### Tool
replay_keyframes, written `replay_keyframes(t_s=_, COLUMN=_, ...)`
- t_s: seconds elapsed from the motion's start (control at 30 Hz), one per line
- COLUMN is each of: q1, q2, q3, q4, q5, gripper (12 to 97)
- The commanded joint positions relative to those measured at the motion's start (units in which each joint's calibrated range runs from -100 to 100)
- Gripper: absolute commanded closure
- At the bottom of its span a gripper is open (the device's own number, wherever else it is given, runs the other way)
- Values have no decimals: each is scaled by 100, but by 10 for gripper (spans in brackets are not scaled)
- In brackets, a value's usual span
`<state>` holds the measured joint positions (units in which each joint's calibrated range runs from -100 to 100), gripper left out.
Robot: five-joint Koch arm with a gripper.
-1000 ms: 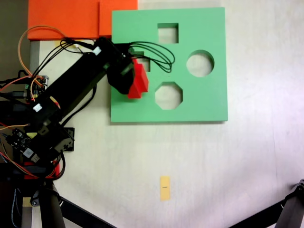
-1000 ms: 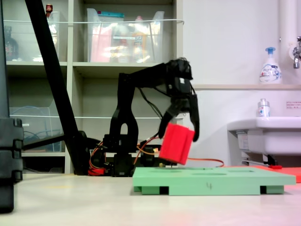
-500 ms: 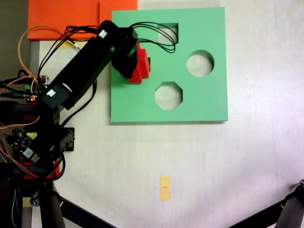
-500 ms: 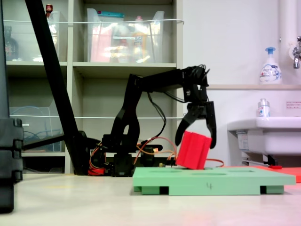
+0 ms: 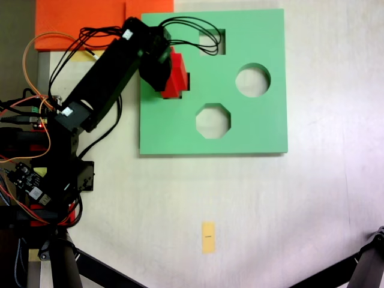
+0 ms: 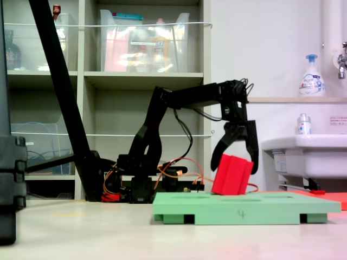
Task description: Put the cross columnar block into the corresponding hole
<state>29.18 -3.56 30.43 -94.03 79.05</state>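
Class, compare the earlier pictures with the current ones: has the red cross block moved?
Yes. In a fixed view the cross columnar block has shifted right and lower toward the green board, with the gripper around it.

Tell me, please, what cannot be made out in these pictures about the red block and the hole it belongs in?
- Plus-shaped hole: in a fixed view from above, the gripper and red block cover it.
- Board holes: in a fixed view from the side, the board is seen at a low slant, so the cutouts show only faintly.
- Block's lower end: whether it has entered a hole or rests tilted on the board cannot be told.
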Motion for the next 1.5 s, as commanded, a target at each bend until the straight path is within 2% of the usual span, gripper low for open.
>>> replay_keyframes(t_s=0.0, q1=49, q2=-35, q3=467, q4=164, q5=98, gripper=705)
replay_keyframes(t_s=0.57, q1=39, q2=579, q3=756, q4=375, q5=-210, gripper=686)
replay_keyframes(t_s=0.67, q1=39, q2=733, q3=726, q4=385, q5=-215, gripper=603)
replay_keyframes(t_s=0.8, q1=39, q2=872, q3=716, q4=385, q5=-220, gripper=544)
replay_keyframes(t_s=0.9, q1=39, q2=900, q3=686, q4=375, q5=-215, gripper=395)
replay_keyframes(t_s=1.13, q1=20, q2=900, q3=696, q4=375, q5=-230, gripper=135)
replay_keyframes(t_s=1.47, q1=0, q2=691, q3=706, q4=308, q5=-298, gripper=135)
